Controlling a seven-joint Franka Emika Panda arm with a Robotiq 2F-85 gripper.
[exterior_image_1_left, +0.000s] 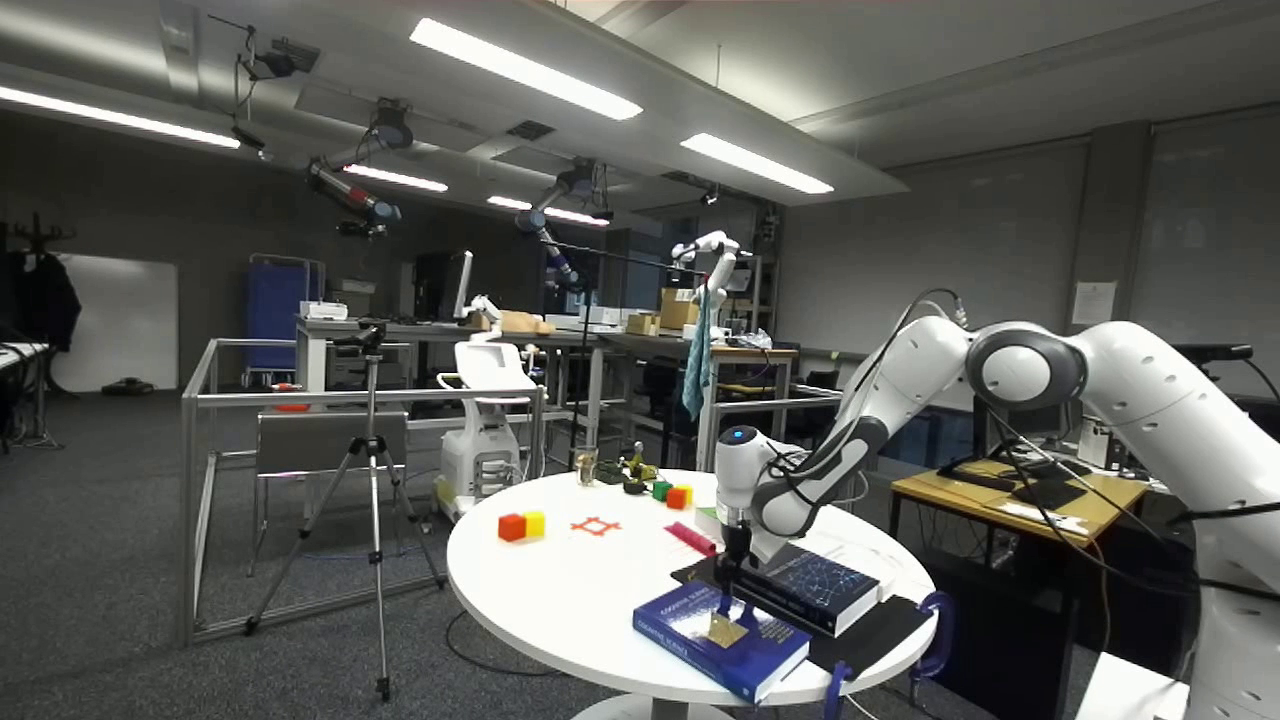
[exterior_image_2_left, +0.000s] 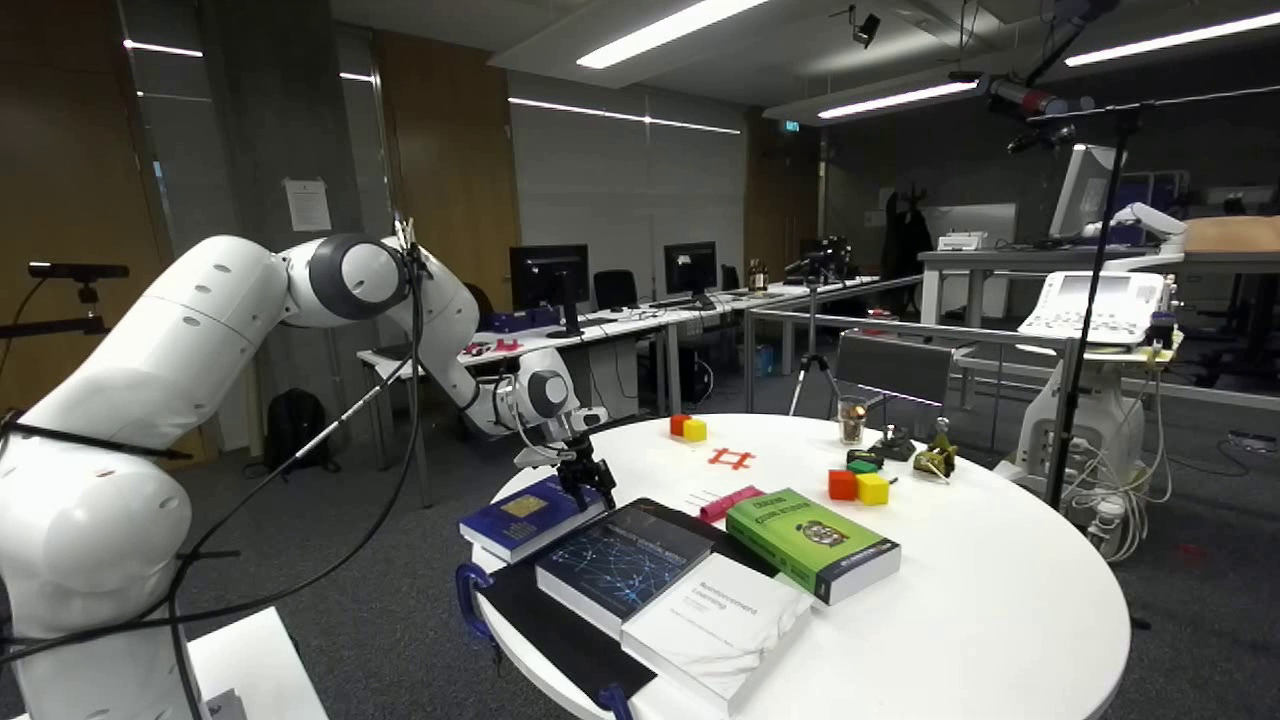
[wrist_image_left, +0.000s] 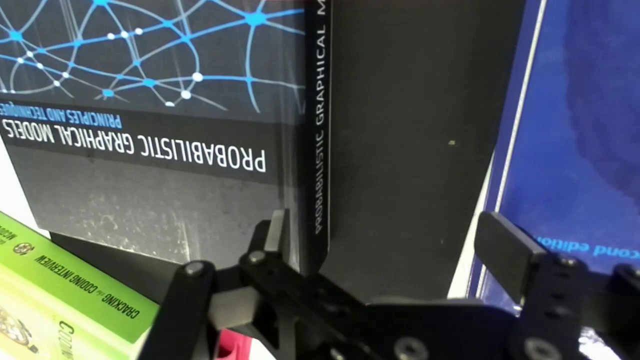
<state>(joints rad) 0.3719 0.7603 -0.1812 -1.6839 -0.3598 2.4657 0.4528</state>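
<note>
Partly below the gripper (wrist_image_left: 382, 220), the blue book (wrist_image_left: 570, 145).

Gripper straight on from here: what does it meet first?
Likely a book: in the wrist view one finger overlaps the blue book, the other the dark book; depth leaves unclear which comes first.

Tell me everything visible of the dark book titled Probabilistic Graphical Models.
The thick, rectangular dark grey book, apparently hardback, has a blue and white network design, white title, blue subtitle, black lettered spine and pale page edges. Closed and face up, it lies on a flat black sheet on the round white table, its spine towards a glossy blue rectangular book. In the wrist view, the open black tool overlaps its spine side; contact cannot be told.
</note>
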